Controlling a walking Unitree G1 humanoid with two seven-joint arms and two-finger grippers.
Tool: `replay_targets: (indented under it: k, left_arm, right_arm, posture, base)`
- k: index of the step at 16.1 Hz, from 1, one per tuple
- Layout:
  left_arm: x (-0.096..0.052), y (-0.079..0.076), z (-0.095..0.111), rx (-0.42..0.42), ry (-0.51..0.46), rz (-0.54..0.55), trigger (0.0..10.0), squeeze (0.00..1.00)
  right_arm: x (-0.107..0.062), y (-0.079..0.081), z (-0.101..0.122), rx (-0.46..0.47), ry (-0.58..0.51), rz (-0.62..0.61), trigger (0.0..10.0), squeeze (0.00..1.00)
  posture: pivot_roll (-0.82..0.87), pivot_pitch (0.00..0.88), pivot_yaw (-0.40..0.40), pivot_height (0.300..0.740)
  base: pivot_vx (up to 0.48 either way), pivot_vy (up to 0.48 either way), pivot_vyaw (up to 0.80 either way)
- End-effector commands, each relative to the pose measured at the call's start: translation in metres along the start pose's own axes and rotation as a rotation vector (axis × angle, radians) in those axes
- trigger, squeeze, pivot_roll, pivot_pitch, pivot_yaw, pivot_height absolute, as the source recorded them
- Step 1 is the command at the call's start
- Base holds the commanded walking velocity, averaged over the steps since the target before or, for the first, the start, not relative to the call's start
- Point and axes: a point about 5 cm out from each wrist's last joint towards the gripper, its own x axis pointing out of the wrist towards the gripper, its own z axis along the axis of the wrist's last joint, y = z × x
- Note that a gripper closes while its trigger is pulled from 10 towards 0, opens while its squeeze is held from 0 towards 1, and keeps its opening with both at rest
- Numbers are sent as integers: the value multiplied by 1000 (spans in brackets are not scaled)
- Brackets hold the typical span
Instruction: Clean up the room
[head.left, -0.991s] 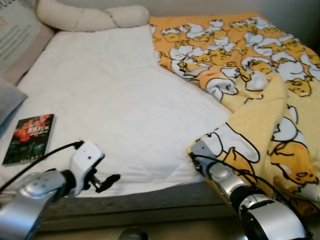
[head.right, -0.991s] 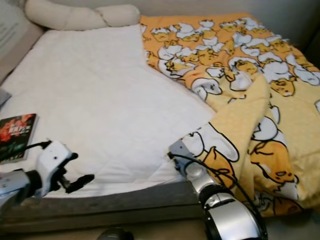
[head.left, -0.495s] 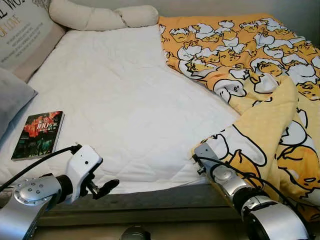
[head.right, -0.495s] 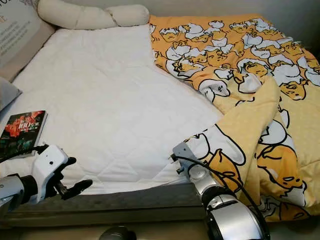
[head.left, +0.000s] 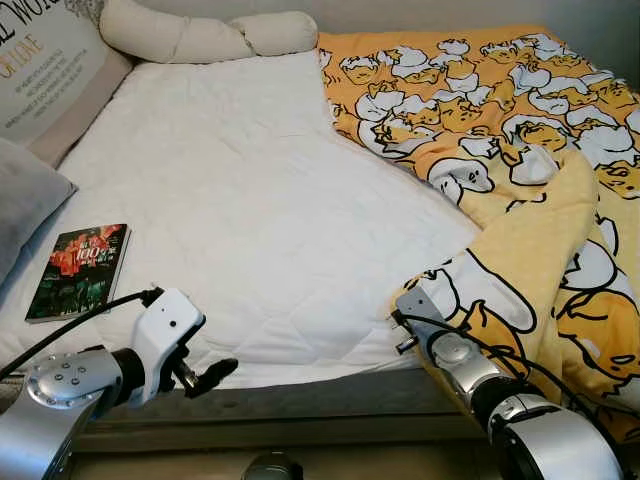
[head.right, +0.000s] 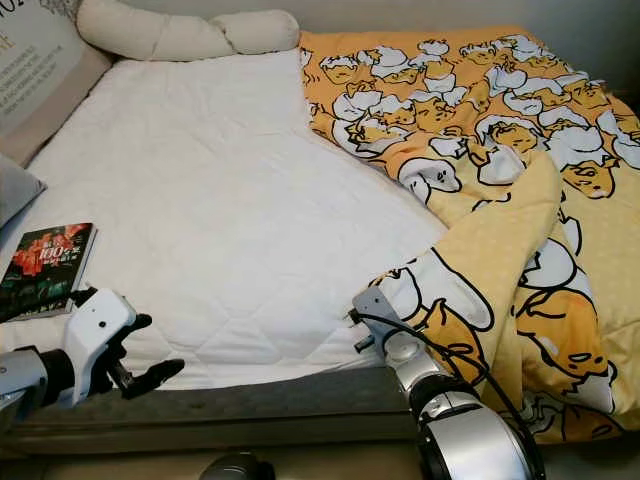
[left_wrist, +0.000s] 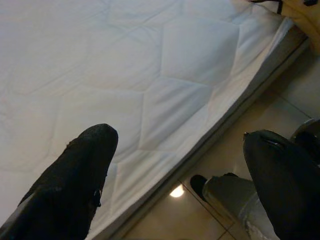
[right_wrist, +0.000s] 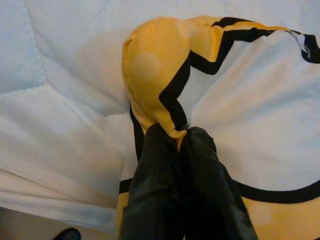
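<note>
A yellow blanket (head.left: 520, 150) printed with white cartoon figures covers the right half of the bed and is folded back on itself near the front. My right gripper (right_wrist: 177, 137) is shut on the blanket's corner (right_wrist: 155, 65) at the bed's front edge, under the fold (head.left: 450, 290). My left gripper (left_wrist: 180, 150) is open and empty, hanging over the front edge of the white quilted mattress (head.left: 240, 200), and it appears low on the left (head.left: 205, 372). A book (head.left: 80, 268) with a red and dark cover lies on the mattress at the left.
A long cream bolster (head.left: 200, 35) lies along the head of the bed. A printed cushion (head.left: 45, 70) and a grey pillow (head.left: 25, 205) sit at the far left. Pale tiled floor (left_wrist: 240, 170) runs along the bed's grey base (head.left: 320, 400).
The camera has swung a little leftward, so the cushion and grey pillow show more. Both grippers keep their poses; the right stays shut on the blanket corner.
</note>
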Motion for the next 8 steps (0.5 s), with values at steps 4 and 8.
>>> replay_targets:
  k: [4,8]
  left_arm:
    - [3,2,4,10,-15,5,10000,0]
    - [16,1,10,12,-45,-15,10000,0]
  right_arm:
    - [-1,-4,16,143,-119,123,0,0]
    - [-11,10,6,97,-208,489,0,0]
  posture:
    - [338,0,59,740]
    - [280,0,65,740]
  base:
    - [0,0,0]
    - [0,0,0]
